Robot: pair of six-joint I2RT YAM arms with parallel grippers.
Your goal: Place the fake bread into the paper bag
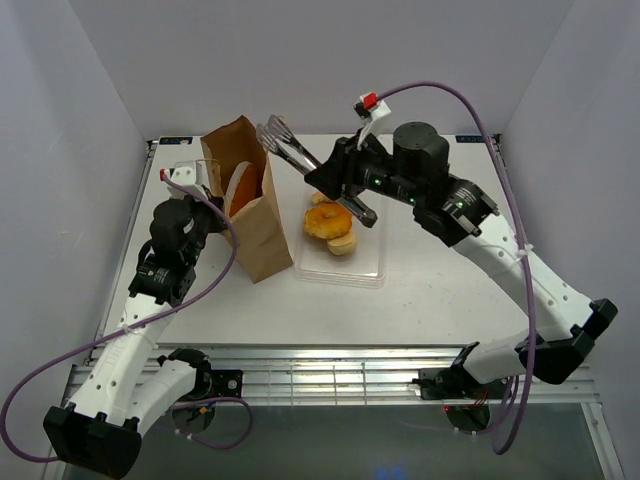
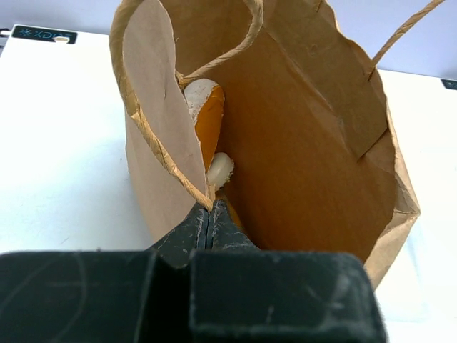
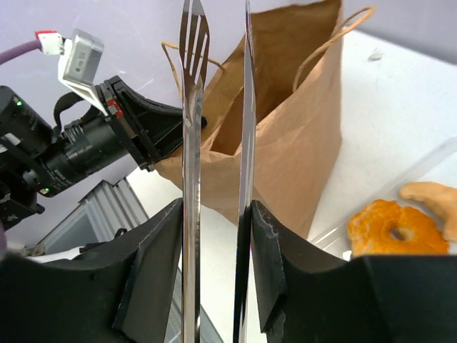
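The brown paper bag (image 1: 258,225) stands open left of the tray. My left gripper (image 2: 209,214) is shut on its near rim (image 1: 212,188), pinching paper and string handle. Inside the bag lies fake bread, an orange bun with a cream edge (image 2: 208,121) and a pale roll (image 2: 219,170). My right gripper (image 3: 214,214) is shut on the metal tongs (image 3: 193,107), a finger pressed on each arm. The tongs' tips (image 1: 275,131) hover just right of the bag's mouth with nothing between them. More fake bread, an orange ring doughnut (image 3: 389,229) and golden pieces (image 1: 328,222), lies in the tray.
The clear plastic tray (image 1: 362,268) sits right of the bag, under my right wrist. My left arm's wrist and camera (image 3: 86,143) are close beside the bag in the right wrist view. The table's near edge with a metal rail (image 1: 330,375) runs between the arm bases.
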